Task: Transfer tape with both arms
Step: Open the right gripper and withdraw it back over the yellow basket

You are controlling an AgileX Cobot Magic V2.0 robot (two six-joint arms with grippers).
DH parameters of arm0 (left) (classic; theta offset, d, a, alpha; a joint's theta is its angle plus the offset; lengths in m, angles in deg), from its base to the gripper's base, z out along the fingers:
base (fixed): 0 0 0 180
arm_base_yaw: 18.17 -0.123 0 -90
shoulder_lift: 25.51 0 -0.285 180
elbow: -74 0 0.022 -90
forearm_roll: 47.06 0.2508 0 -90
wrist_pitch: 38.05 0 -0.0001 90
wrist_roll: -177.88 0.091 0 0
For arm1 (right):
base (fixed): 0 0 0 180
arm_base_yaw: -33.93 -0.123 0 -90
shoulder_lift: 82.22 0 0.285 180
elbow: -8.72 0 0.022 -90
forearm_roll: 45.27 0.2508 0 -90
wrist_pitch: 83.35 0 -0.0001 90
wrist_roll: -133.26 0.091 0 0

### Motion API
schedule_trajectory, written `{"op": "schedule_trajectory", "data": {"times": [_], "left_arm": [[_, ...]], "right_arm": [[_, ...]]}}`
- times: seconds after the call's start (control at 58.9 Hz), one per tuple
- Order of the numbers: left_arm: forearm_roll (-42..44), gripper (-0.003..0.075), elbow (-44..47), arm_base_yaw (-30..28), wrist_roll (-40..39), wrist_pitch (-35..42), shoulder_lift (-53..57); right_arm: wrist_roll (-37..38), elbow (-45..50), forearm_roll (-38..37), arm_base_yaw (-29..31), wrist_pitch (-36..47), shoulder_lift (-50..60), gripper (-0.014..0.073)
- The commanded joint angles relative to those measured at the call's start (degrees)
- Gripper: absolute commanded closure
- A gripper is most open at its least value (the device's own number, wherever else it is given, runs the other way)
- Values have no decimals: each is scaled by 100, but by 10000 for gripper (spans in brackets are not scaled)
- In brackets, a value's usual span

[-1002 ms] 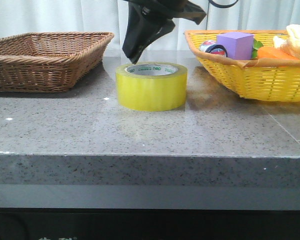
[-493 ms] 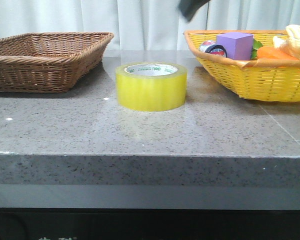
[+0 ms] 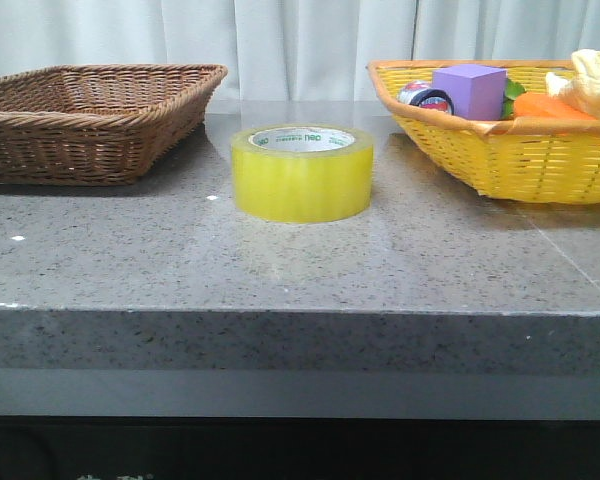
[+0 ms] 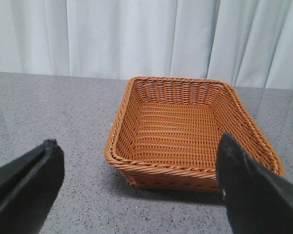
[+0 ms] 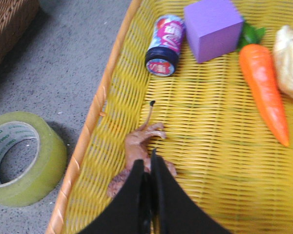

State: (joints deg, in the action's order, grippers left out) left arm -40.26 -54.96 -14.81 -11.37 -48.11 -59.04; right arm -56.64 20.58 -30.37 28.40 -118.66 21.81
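The tape [image 3: 302, 172] sits flat at centre frame on the counter [image 3: 280, 270], untouched. The left gripper [image 4: 136, 190] spreads its fingers wide, tips in view; the right gripper [image 5: 149, 195], fingers pressed together, hides part of a brown toy [image 5: 139, 146].

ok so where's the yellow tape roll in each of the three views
Front view: the tape stands on the table, centre, between the two baskets.
Left wrist view: not in it; only the brown basket shows.
Right wrist view: lower left corner, beside the yellow basket.
Shared landmark: the yellow basket's rim.
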Motion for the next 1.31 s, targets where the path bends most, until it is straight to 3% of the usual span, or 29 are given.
{"op": "schedule_trajectory", "data": {"times": [0.0, 0.204, 0.442, 0.629, 0.85, 1.019, 1.291], "left_arm": [[7, 104, -211, -23, -17, 430, -70], [7, 104, -211, -23, -17, 430, -70], [7, 104, -211, -23, -17, 478, -70], [7, 104, -211, -23, -17, 478, -70], [103, 104, -278, -11, -17, 321, -130], [198, 104, -1148, 347, 356, -310, -883], [198, 104, -3024, 1680, 437, -1557, -2675]], "right_arm": [[-69, 486, -20, 39, 981, 745, 652], [-69, 2031, -25, 33, 1652, 2242, 652], [-69, 3356, -25, 33, 1707, 3991, 652], [-69, 3731, -25, 33, 1802, 4707, 652], [-69, 3739, -25, 33, 1838, 4760, 652], [-69, 3745, -25, 33, 1839, 4760, 652], [-69, 3760, -25, 33, 1823, 4760, 652]]}}
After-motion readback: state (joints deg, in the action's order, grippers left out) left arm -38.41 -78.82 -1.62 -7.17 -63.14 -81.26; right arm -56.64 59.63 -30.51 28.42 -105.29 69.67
